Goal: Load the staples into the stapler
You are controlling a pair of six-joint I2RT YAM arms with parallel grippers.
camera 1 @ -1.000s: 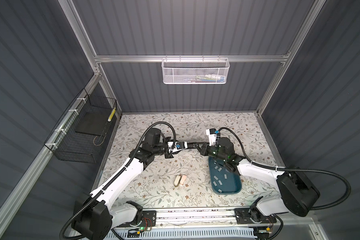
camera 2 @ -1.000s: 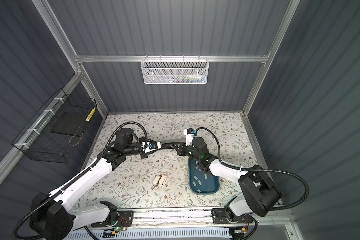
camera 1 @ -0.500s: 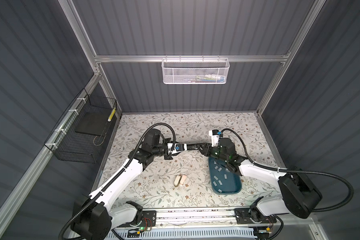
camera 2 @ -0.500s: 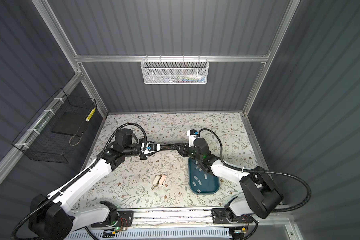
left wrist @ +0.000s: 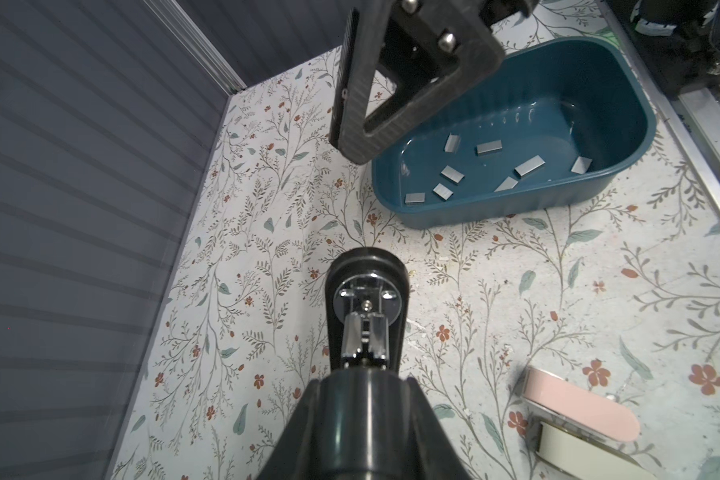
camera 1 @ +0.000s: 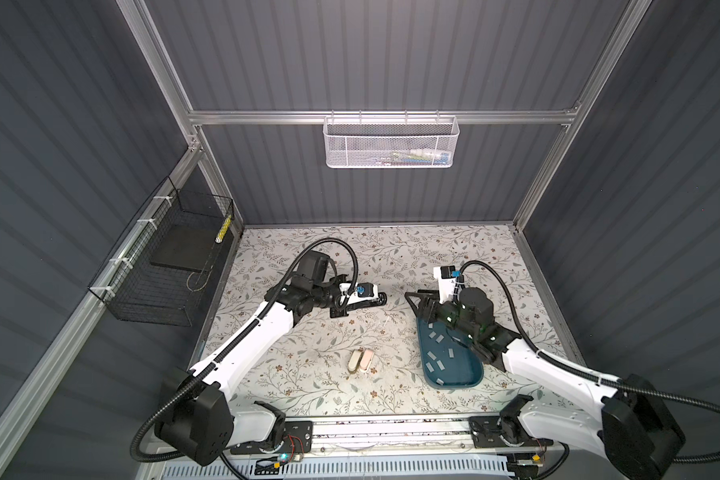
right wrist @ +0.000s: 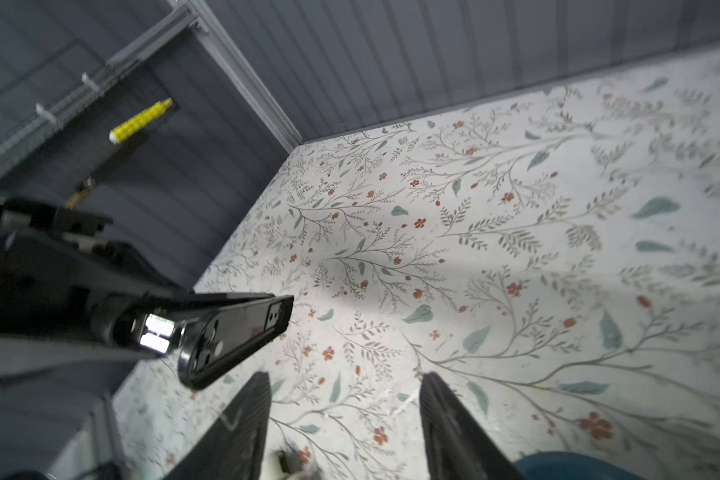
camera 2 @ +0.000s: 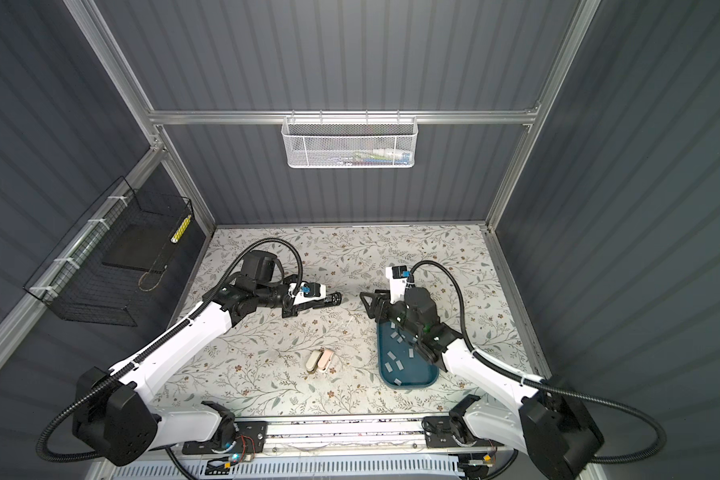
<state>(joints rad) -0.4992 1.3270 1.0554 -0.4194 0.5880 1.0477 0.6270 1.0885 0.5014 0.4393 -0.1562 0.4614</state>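
Left tool (camera 1: 344, 306) tight, right tool (right wrist: 346, 378) agape

1. No legible text, number, brand or sign in any view.
2. At 12 o'clock, in the white mesh basket (camera 1: 350, 145): coloured packaging (camera 1: 420, 157), print too small to read.
3. At 9 o'clock, in the black wire basket (camera 1: 154, 303): yellow checked stick (camera 1: 223, 227), markings too small to read.
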